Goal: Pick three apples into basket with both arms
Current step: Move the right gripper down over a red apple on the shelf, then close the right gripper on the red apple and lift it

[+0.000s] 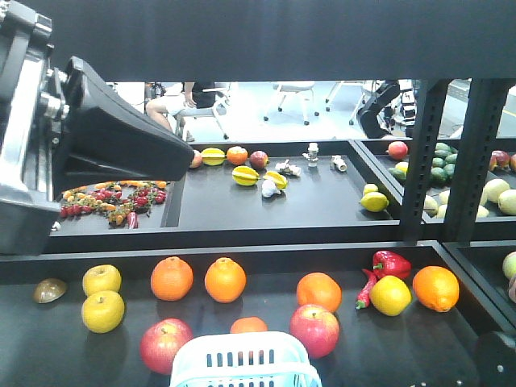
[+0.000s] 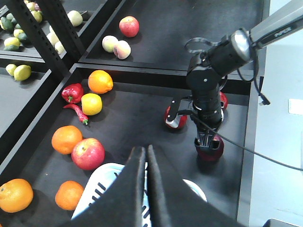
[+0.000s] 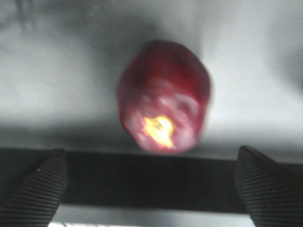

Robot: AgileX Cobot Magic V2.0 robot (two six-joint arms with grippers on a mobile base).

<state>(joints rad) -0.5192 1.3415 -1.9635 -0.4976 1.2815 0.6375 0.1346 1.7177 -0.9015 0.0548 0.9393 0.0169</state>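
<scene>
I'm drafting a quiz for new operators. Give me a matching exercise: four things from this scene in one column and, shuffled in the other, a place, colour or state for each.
1. left gripper
2. right gripper
3. red bell pepper
4. basket

A. open over a dark red apple
B. pale aqua, slotted sides
C. shut, holding nothing
D. beside a yellow fruit

Pairs: 1-C, 2-A, 3-D, 4-B.

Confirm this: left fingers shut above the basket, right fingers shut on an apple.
Not quite. The right fingers are open, spread wide, with the apple ungripped beyond them, as the right wrist view shows. The left fingers are shut above the basket.
</scene>
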